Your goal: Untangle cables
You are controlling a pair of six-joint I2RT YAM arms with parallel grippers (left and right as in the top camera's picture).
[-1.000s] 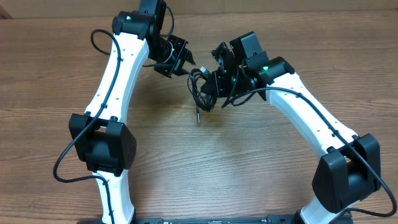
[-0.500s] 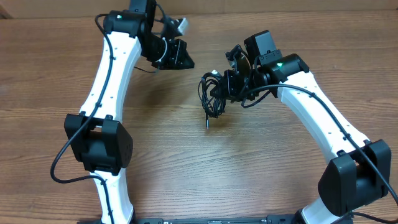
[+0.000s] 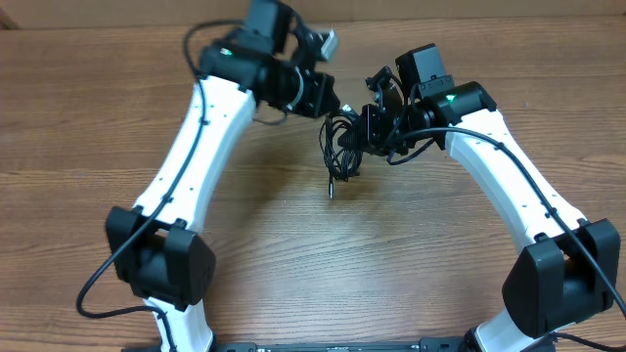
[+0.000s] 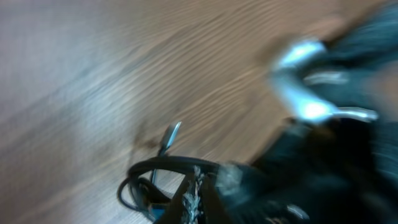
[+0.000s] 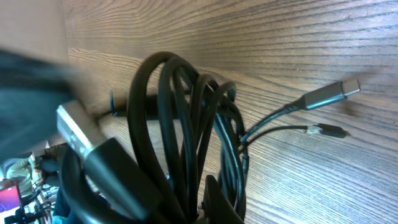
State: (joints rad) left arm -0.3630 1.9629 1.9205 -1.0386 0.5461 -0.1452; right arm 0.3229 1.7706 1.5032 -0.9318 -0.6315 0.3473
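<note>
Wooden table (image 3: 293,264) under coiled cables (image 5: 186,124), silvery plug (image 5: 339,90) sharpest from right wrist

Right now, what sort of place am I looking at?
Likely a robotics lab or test bench: a white left arm and right arm at a wooden table, handling a tangle of black cables.

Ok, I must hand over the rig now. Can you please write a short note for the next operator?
Left gripper: shut, right beside the cables. Its own view is blurred, so a grip on a cord cannot be confirmed.
Right gripper: shut on the cables, holding the bundle.
Cables: one tangled coil between the two grippers. One plug hangs low toward the table.
Done: bundle gripped.
Left: separate every cord; none is free yet.
</note>
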